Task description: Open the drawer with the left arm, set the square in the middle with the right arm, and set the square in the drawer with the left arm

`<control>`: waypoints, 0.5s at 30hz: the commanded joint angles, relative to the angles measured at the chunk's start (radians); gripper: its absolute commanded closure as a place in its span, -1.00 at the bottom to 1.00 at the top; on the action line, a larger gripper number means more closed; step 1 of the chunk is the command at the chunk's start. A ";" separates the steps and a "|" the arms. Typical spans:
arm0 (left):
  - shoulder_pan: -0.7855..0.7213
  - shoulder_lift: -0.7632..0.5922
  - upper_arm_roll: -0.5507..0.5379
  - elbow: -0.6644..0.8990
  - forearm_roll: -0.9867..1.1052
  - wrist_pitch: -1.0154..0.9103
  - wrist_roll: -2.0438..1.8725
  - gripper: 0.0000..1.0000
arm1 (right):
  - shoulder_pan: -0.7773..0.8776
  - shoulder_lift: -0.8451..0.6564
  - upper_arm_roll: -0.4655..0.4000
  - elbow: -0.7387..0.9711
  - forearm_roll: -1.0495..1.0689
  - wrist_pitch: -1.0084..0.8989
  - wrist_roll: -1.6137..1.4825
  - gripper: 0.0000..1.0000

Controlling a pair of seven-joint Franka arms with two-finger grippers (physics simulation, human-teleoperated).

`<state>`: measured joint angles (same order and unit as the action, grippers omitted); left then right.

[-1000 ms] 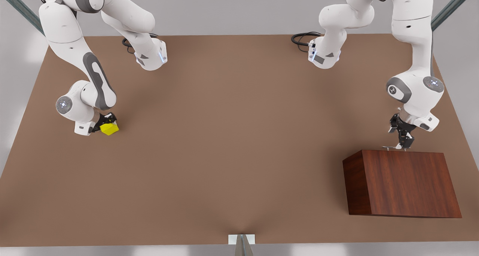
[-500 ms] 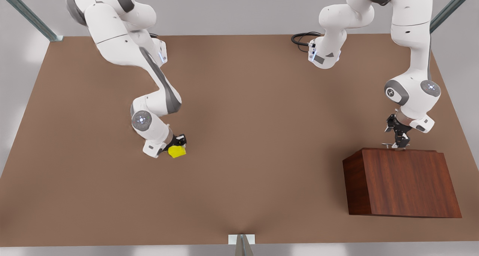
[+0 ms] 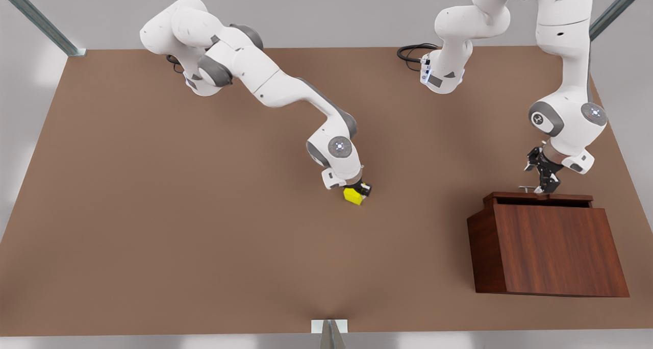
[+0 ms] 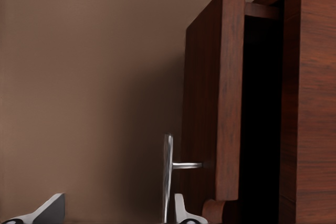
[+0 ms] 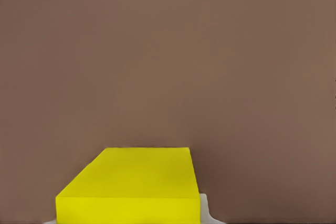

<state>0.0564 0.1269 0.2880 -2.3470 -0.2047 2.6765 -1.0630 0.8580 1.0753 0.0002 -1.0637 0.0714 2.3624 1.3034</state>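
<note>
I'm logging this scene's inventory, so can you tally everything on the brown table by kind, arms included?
White robot arms with black two-finger grippers: 2 (left gripper, right gripper)
Small bright yellow cube: 1
Dark reddish-brown wooden cabinet with one drawer: 1
Thin silver bar handle: 1
Total: 5

Environment: simulated robot test cell. Indicators: bare brown table (image 3: pixel 204 247) carrying two bench-mounted white arms (image 3: pixel 275 91), grey frame struts (image 3: pixel 35 17) at its far corners (plain grey backdrop).
</note>
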 commanded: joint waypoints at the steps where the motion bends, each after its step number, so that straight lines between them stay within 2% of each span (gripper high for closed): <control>1: -0.003 -0.004 0.002 0.000 0.001 -0.006 0.000 -1.00 | 0.001 -0.002 -0.003 -0.005 -0.001 0.000 -0.001 -1.00; 7: -0.003 -0.038 0.016 -0.037 0.002 -0.021 0.000 -1.00 | 0.001 -0.029 -0.008 -0.002 0.002 -0.029 -0.003 -1.00; 11: -0.004 -0.085 0.037 -0.080 0.004 -0.030 0.002 -1.00 | 0.004 -0.155 -0.034 -0.015 0.041 -0.120 -0.006 -1.00; 13: -0.004 -0.095 0.043 -0.094 0.004 -0.036 0.002 -1.00 | -0.027 -0.394 -0.069 -0.244 0.041 -0.121 -0.211 -1.00; 15: -0.006 -0.102 0.053 -0.106 0.005 -0.038 0.002 -1.00 | -0.152 -0.656 -0.075 -0.531 0.030 -0.126 -0.329 -1.00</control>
<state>0.0480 0.0190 0.3443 -2.4555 -0.2007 2.6385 -1.0615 0.6595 0.3671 -0.0753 -1.6362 0.1014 2.2339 0.9306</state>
